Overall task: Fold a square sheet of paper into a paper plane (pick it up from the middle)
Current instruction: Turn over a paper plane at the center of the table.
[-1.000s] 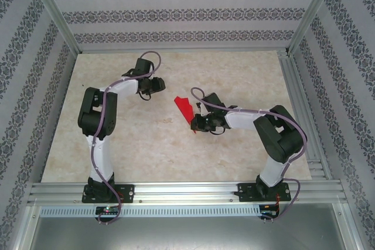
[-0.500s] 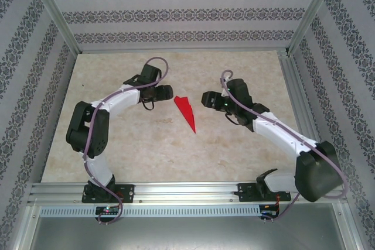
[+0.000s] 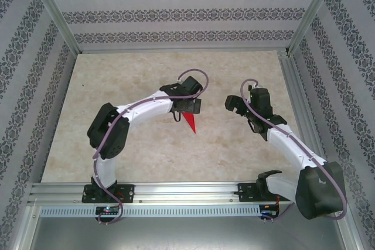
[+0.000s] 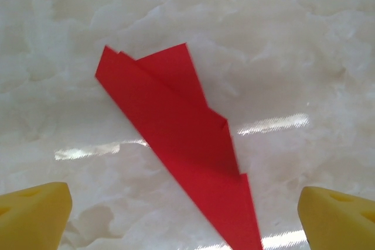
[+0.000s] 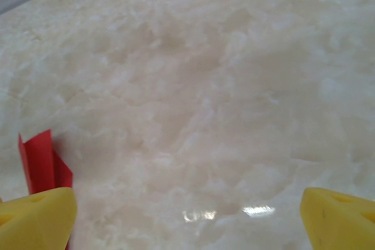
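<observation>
Counter: pale marbled counter (image 3: 117, 86) stood inside patterned walls (image 3: 176, 16)
Plane: bright red pointed paper plane (image 4: 181, 139) lay flat mid-counter
Left claw (image 3: 192, 107): spread wide above plane, empty
Right claw (image 3: 233, 103): spread wide, empty, near plane, apart from it

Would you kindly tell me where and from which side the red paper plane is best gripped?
Likely across its middle, from straight above: the paper plane lies flat on the table, narrow there and layered, and the left gripper has its open fingers on either side of it.
</observation>
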Motion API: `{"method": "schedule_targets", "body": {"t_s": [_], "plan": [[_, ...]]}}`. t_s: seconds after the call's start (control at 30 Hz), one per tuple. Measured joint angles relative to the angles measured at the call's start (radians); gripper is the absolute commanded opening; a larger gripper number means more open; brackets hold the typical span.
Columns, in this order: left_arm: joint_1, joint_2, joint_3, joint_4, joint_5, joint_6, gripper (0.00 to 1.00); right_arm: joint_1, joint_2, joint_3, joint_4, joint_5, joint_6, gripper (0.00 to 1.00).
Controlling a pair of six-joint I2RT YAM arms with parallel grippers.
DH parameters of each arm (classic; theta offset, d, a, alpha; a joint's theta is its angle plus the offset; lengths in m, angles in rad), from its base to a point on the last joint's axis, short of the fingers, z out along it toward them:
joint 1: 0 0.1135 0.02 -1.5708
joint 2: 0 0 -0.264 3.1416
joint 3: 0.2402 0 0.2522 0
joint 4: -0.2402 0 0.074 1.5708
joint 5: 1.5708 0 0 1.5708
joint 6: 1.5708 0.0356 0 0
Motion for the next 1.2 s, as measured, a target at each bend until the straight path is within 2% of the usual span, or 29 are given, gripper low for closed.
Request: {"method": "schedule_targets", "body": {"t_s": [0.13,0.3,0.37,0.87,1.03,1.2], "plan": [[-0.029,0.114,0.130,-0.079,-0.060,-0.027,0.81,-0.014,0.000,-0.021,0.013,-0.003,-0.003,0.98],[-0.034,0.190,0.182,-0.151,-0.090,-0.056,0.63,-0.029,0.000,-0.030,0.033,-0.009,-0.003,0.98],[-0.034,0.195,0.182,-0.171,-0.093,-0.068,0.53,-0.034,0.000,-0.031,0.035,-0.012,-0.003,0.98],[-0.034,0.182,0.156,-0.174,-0.086,-0.135,0.02,-0.042,0.014,-0.031,0.036,-0.030,0.001,0.98],[-0.034,0.126,0.122,-0.164,-0.090,-0.136,0.00,-0.043,0.016,-0.031,0.037,-0.031,0.016,0.98],[-0.034,-0.024,0.025,-0.093,-0.078,-0.122,0.00,-0.055,0.015,-0.042,0.061,-0.038,0.038,0.98]]}}
